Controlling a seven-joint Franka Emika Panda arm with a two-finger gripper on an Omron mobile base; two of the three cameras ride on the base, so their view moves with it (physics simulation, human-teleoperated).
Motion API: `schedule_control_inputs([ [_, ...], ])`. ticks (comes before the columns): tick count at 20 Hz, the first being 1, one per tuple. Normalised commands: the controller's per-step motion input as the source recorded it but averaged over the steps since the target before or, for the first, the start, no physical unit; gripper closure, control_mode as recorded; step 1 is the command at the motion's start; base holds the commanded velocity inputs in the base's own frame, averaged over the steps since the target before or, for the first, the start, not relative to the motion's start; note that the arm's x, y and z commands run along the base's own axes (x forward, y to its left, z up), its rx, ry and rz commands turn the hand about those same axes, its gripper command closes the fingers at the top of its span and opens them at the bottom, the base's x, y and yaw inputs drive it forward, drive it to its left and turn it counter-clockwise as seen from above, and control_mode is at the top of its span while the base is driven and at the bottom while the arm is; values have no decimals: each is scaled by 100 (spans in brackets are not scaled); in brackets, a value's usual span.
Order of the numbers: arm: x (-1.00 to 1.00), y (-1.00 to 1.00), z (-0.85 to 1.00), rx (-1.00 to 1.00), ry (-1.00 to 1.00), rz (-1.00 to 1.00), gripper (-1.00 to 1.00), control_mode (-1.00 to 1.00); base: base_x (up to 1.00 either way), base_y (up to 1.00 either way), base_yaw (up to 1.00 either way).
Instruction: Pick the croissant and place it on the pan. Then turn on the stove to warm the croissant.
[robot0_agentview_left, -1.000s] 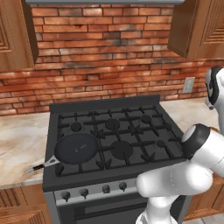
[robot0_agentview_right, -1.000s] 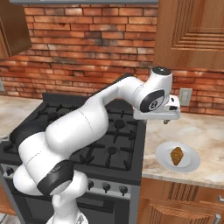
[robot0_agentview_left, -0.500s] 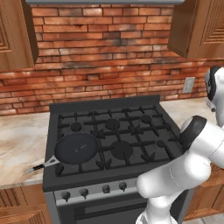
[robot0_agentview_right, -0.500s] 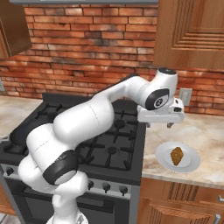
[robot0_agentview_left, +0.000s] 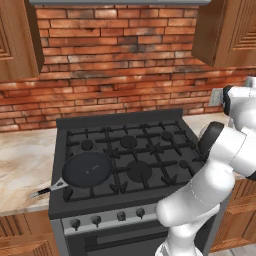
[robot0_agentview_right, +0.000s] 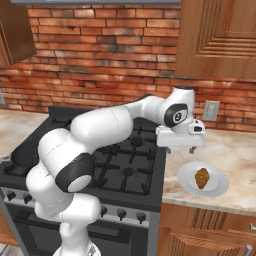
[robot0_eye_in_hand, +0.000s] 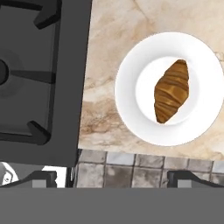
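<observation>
Hovering with fingers spread wide, the gripper hangs above marble counter between stove and croissant on its white plate.

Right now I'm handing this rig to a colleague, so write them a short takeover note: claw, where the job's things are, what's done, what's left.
Claw: open, holding nothing, above the counter edge between the stove and the white plate.
Croissant: lying on the white plate, on the marble counter to the right of the stove, untouched.
Pan: sitting on the stove's front-left burner, nothing in it, handle pointing out over the left counter.
Done: nothing yet.
Left: move the claw over the plate, grasp the croissant, carry it across to the pan, then turn the knob for that burner, probably the leftmost one.
</observation>
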Motion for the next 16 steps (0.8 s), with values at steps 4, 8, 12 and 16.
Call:
schedule_control_inputs([
  [4,0,-7,0,0,0,0,-100,-100,0,0,0],
  [8,0,-36,-33,-1,0,0,-100,-100,0,0,0],
  [12,0,-42,-44,-2,1,0,-100,-100,0,0,0],
  [16,1,-36,-36,-3,0,0,-100,-100,0,0,0],
])
